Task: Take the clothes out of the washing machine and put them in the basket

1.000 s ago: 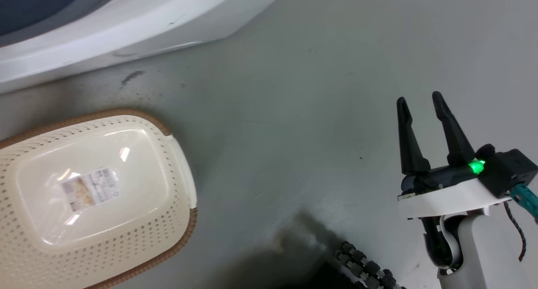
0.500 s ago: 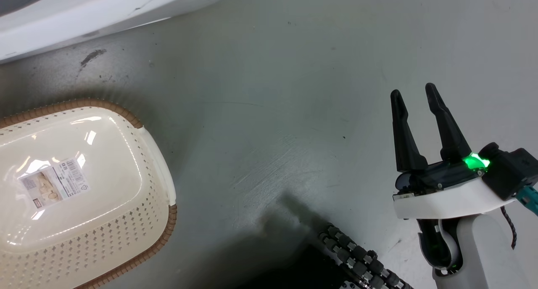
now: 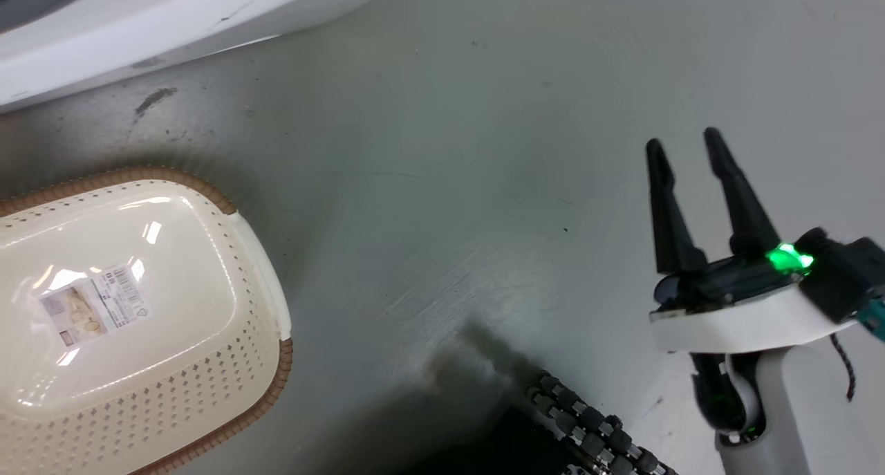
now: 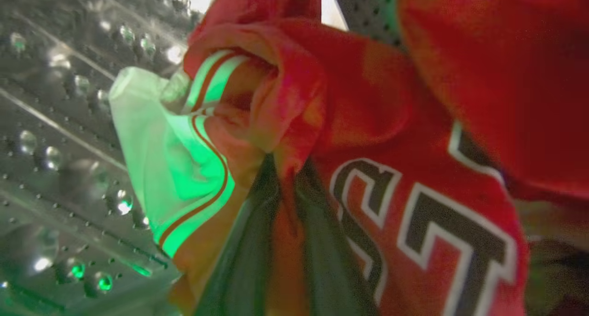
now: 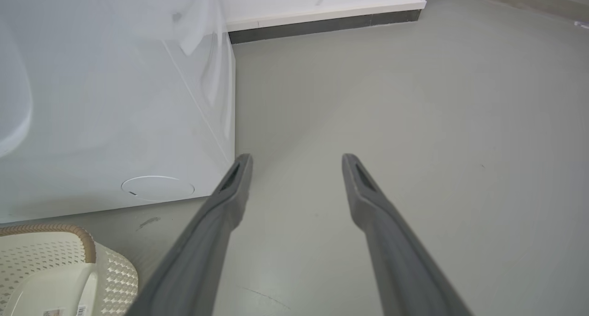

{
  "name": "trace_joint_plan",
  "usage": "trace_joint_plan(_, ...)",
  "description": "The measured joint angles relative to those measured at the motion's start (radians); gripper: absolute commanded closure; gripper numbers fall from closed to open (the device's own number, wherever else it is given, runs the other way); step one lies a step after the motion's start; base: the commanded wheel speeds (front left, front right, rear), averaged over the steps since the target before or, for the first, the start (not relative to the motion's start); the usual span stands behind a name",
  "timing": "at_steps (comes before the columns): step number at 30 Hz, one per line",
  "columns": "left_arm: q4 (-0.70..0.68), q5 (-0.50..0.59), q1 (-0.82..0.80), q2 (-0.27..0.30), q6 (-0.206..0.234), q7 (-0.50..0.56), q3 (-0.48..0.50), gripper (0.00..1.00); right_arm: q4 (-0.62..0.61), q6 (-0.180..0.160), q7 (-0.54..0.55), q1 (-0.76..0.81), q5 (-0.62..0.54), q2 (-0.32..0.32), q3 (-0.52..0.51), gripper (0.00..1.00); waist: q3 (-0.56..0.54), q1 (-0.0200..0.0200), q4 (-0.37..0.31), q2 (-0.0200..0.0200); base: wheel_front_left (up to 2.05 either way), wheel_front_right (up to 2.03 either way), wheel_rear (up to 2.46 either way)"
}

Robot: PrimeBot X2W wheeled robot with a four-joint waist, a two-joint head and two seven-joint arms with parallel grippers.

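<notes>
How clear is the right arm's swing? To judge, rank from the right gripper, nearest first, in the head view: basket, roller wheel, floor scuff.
From the right gripper:
1. roller wheel, below-left, at the robot's base.
2. basket, far left.
3. floor scuff, upper left, by the washing machine.

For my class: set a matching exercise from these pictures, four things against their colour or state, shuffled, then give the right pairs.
Things:
1 basket
2 right gripper
3 jersey
4 washing machine

Colour or state:
A red, pinched by the left gripper
B plain white
C cream with a brown rim
D open, holding nothing

Pairs: 1-C, 2-D, 3-A, 4-B.
</notes>
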Motion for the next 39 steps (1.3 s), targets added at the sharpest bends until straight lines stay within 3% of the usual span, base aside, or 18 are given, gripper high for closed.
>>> trace_joint_plan(12, 0.063, -0.033, 0.143, -0.094, 0.007, -0.469, -0.021, 1.0, 0.004, 0.0, 0.0, -0.02, -0.074, 0.001, -0.112, 0.0, -0.122, 0.0001, 0.081, 0.0, 0.0, 0.0, 0.0)
trace_joint_plan(20, 0.123, -0.114, 0.346, -0.205, 0.041, -0.805, 0.017, 1.0, 0.012, 0.0, 0.0, 0.002, -0.157, 0.001, -0.169, 0.0, -0.269, 0.0, 0.144, 0.0, 0.0, 0.0, 0.0)
trace_joint_plan(24, 0.133, -0.145, 0.44, -0.231, 0.045, -0.952, 0.034, 1.0, 0.015, 0.0, 0.0, 0.037, -0.196, 0.001, -0.173, 0.0, -0.353, 0.0, 0.174, 0.0, 0.0, 0.0, 0.0)
trace_joint_plan(32, 0.057, -0.184, 0.614, -0.286, 0.072, -1.041, 0.066, 1.0, 0.023, 0.0, 0.0, 0.097, -0.247, 0.001, -0.201, 0.0, -0.508, -0.0002, 0.234, 0.0001, 0.0, 0.0, 0.0)
trace_joint_plan(39, -0.19, -0.182, 0.803, -0.301, 0.124, -1.045, 0.14, 1.0, 0.027, 0.0, 0.0, 0.128, -0.265, 0.001, -0.214, 0.0, -0.609, -0.0002, 0.287, 0.0001, 0.0, 0.0, 0.0)
